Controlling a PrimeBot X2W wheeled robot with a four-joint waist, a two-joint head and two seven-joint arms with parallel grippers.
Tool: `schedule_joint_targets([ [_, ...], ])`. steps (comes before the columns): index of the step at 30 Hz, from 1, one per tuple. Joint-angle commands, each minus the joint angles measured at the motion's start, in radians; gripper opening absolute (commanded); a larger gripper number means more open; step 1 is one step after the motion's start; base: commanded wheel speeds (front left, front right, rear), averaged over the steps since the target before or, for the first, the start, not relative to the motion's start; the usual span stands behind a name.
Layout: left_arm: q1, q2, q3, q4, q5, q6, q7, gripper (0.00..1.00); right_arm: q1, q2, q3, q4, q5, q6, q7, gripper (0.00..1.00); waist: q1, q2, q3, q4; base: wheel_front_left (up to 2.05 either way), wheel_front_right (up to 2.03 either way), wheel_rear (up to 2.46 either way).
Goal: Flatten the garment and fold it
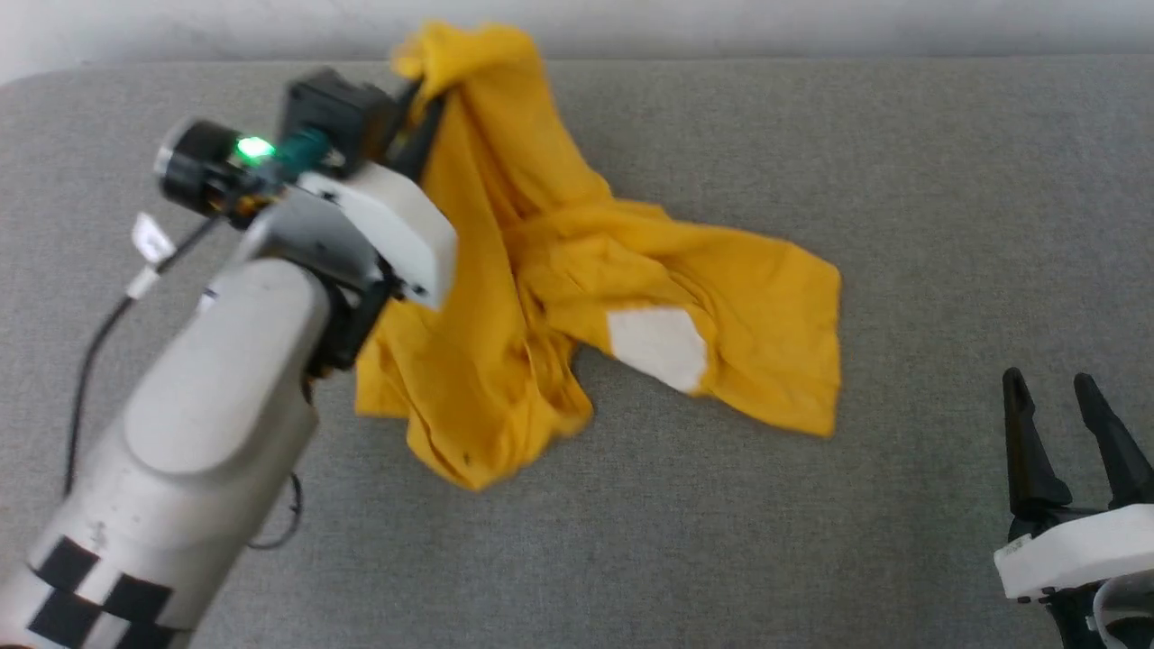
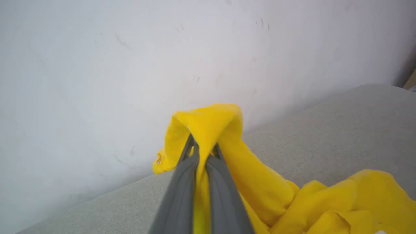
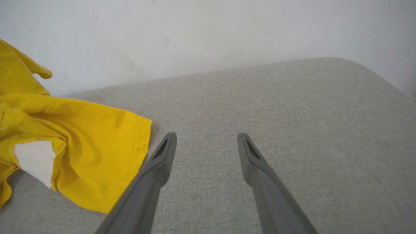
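Left claw clamps the garment at its far corner, cloth trailing right toward wide-open right claw, seemingly nearer the free hem.

There is one yellow garment bearing one visible white patch, one grey bench, and two pairs of jaws totalling four dark fingers.

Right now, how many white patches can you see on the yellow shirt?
1: a white patch on the shirt, by its near edge; folds may hide others.
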Motion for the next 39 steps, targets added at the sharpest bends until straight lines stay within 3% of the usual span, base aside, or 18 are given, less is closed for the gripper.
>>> schedule_joint_targets([
  [1,-0.020,0.014,0.012,0.012,0.005,0.006,-0.011,0.00,-0.019,0.002,0.000,-0.002,0.006,-0.001,-0.010,1.00,-0.0002,0.0000,0.021,-0.020,0.00,0.00,0.00],
  [4,-0.041,0.043,0.029,0.081,0.005,-0.001,-0.018,0.02,-0.026,0.002,0.006,0.004,0.008,-0.001,-0.014,1.00,-0.0002,0.0000,0.041,-0.040,0.00,0.00,0.00],
  [5,-0.042,0.048,0.033,0.109,0.001,-0.004,-0.019,0.12,-0.029,0.002,0.009,0.007,0.009,-0.001,-0.016,1.00,-0.0002,0.0000,0.048,-0.047,0.00,0.00,0.00],
  [7,-0.039,0.053,0.039,0.163,-0.006,-0.006,-0.032,0.47,-0.035,0.002,0.013,0.012,0.011,-0.001,-0.021,1.00,-0.0002,0.0000,0.059,-0.057,0.00,0.00,0.00],
  [8,-0.036,0.052,0.043,0.188,-0.012,-0.006,-0.042,0.87,-0.037,0.002,0.014,0.014,0.012,-0.001,-0.022,1.00,-0.0002,0.0000,0.064,-0.061,0.00,0.00,0.00],
  [9,-0.031,0.044,0.055,0.210,-0.023,0.002,-0.056,1.00,-0.039,0.002,0.014,0.016,0.012,-0.001,-0.024,1.00,-0.0002,0.0000,0.068,-0.064,0.00,0.00,0.00],
  [15,-0.020,0.004,0.087,0.257,-0.053,0.007,-0.187,1.00,-0.040,0.002,-0.003,0.020,0.003,-0.001,-0.024,1.00,-0.0002,0.0000,0.059,-0.049,0.00,0.00,0.00],
  [22,0.077,-0.004,0.131,0.115,-0.073,0.046,-0.309,1.00,-0.017,0.002,0.000,0.023,-0.002,-0.001,-0.014,1.00,-0.0002,0.0000,-0.003,-0.009,0.00,0.00,0.00],
  [26,0.246,0.016,0.155,-0.051,-0.077,0.103,-0.332,1.00,0.007,0.002,0.004,0.027,0.000,-0.001,-0.003,1.00,-0.0002,0.0000,-0.039,0.023,0.00,0.00,0.00],
  [29,0.404,0.032,0.187,-0.167,-0.071,0.174,-0.341,1.00,0.019,0.002,0.012,0.026,0.000,-0.001,0.005,1.00,-0.0002,0.0000,-0.058,0.035,0.00,0.00,0.00],
  [33,0.626,0.018,0.236,-0.317,-0.084,0.242,-0.348,1.00,0.034,0.002,0.024,0.025,0.003,-0.001,0.012,1.00,-0.0002,0.0000,-0.078,0.044,0.00,0.00,0.00],
  [36,0.773,-0.012,0.276,-0.414,-0.070,0.272,-0.349,1.00,0.049,0.002,0.031,0.031,0.008,-0.001,0.014,1.00,-0.0002,0.0000,-0.094,0.049,0.00,0.00,0.00],
  [39,0.891,-0.056,0.305,-0.486,-0.053,0.271,-0.349,1.00,0.068,0.002,0.029,0.043,0.015,-0.001,0.011,1.00,-0.0002,0.0000,-0.113,0.060,0.00,0.00,0.00],
])
